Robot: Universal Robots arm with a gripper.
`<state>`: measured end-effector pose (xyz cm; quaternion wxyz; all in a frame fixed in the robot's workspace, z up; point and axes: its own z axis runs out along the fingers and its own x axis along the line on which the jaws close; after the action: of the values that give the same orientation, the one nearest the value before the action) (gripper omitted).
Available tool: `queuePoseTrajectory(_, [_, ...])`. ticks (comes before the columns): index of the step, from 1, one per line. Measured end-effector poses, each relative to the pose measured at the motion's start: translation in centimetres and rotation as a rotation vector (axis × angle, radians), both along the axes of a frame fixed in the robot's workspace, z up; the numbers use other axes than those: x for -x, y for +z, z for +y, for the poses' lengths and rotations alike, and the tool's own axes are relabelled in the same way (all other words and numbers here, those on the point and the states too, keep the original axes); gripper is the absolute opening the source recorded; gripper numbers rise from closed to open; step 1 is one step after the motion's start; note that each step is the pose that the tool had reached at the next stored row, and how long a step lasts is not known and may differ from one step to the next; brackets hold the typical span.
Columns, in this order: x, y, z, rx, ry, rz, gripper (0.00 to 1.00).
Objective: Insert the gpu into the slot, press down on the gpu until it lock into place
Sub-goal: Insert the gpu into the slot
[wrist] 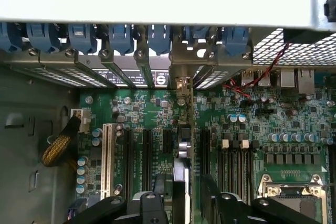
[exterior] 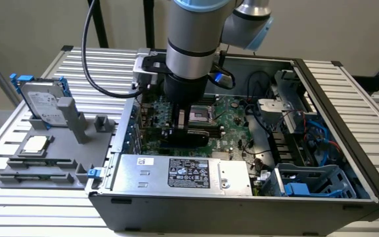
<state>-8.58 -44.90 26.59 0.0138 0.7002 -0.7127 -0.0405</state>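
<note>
No writing can be read. A grey metal box (exterior: 176, 174) inside the open computer case carries a black-and-white printed label (exterior: 188, 173), and a silver hard drive (exterior: 43, 103) bears a white label (exterior: 41, 109); their print is too small to make out

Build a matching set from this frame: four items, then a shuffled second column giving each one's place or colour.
1 gpu
2 hard drive
3 labelled metal box
4 drive cage

A blue, inside the case at the exterior view's right
B on edge on the motherboard, under the arm
C propped on the grey fixture outside the case
D grey, along the case's near wall

Pairs: 1-B, 2-C, 3-D, 4-A
</note>
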Motion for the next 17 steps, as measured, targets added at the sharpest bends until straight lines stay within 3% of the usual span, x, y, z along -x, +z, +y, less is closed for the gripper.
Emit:
queuePoseTrajectory(7, [0.0,2.95,0.00,0.0000,0.000,0.0006,0.38])
queuePoseTrajectory(13, [0.0,3.02,0.00,0.0000,0.001,0.0006,0.13])
queuePoseTrajectory(17, [0.0,3.03,0.00,0.0001,0.001,0.0006,0.11])
